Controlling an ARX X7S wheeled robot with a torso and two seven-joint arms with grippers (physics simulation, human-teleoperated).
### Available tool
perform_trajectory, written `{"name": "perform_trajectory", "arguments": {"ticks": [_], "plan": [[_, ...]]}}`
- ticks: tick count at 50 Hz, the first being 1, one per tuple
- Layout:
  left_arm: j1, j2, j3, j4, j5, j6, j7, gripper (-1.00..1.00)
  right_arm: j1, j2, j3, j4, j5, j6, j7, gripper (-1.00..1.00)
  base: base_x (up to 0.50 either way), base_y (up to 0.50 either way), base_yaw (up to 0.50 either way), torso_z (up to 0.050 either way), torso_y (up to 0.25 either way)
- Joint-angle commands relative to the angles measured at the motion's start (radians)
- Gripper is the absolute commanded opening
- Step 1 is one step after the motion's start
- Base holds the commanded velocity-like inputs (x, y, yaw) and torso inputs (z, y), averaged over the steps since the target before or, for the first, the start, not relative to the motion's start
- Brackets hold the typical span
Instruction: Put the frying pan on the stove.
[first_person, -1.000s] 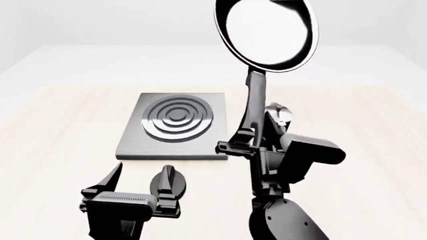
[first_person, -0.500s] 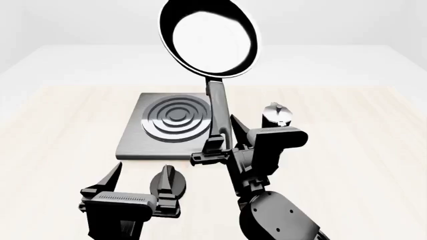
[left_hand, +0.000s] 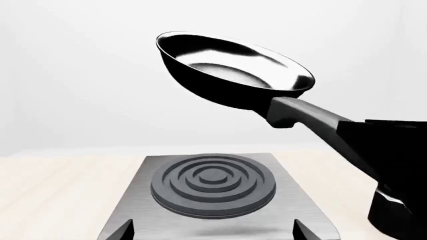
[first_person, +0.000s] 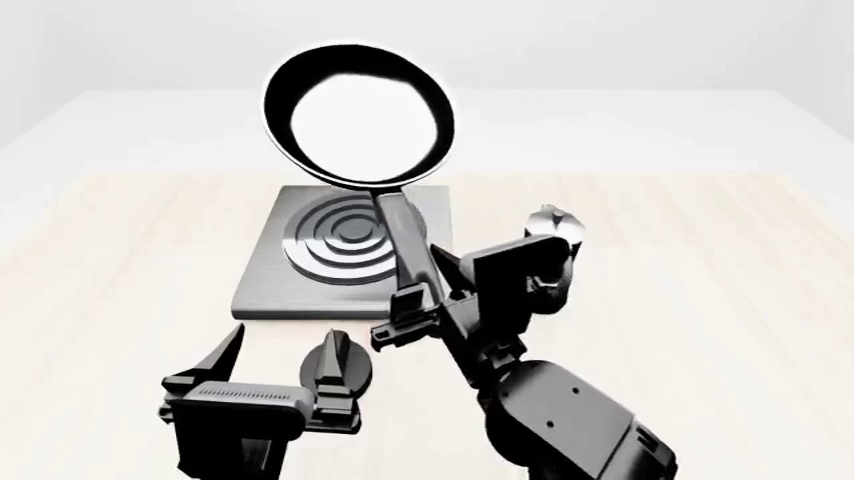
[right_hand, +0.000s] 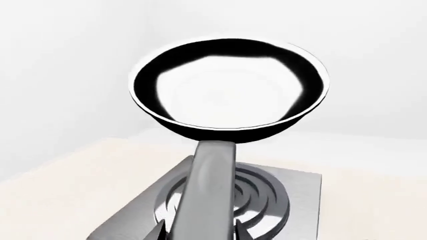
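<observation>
The frying pan (first_person: 360, 115) is in the air over the stove (first_person: 274, 290), tipped up so its shiny inside faces the head camera. My right gripper (first_person: 416, 312) is shut on the pan's long handle near its end. In the right wrist view the handle runs out from my right gripper (right_hand: 200, 231) to the pan (right_hand: 230, 92), with the stove (right_hand: 300, 200) below. The left wrist view has the pan (left_hand: 233, 70) hovering well above the stove (left_hand: 300, 205). My left gripper (first_person: 280, 362) stands open and empty just in front of the stove's near edge.
A small moka pot (first_person: 554, 228) stands on the light wooden table (first_person: 120, 300) to the right of the stove, close behind my right arm. My right arm (left_hand: 390, 165) also appears dark at the edge of the left wrist view.
My right arm has swung the pan leftward and lower, from right of the stove to over it. The left arm has not moved.
</observation>
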Motion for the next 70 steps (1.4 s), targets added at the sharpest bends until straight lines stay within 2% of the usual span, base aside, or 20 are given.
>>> {"name": "perform_trajectory", "arguments": {"ticks": [1, 36, 70], "plan": [[-0.001, -0.005, 0.001, 0.007, -0.003, -0.005, -0.005, 1.0, 0.067, 0.02, -0.006, 0.016, -0.061, 0.03, -0.078, -1.0, 0.0, 0.0, 0.0, 0.0, 0.0], [-0.017, -0.001, 0.016, 0.002, -0.002, -0.01, -0.013, 1.0, 0.158, 0.057, -0.026, 0.021, -0.007, 0.17, -0.114, -1.0, 0.0, 0.0, 0.0, 0.001, 0.002], [-0.021, -0.004, 0.028, 0.0, -0.004, -0.005, -0.017, 1.0, 0.23, 0.1, -0.016, -0.107, 0.087, 0.323, -0.062, -1.0, 0.0, 0.0, 0.0, 0.0, 0.002]]}}
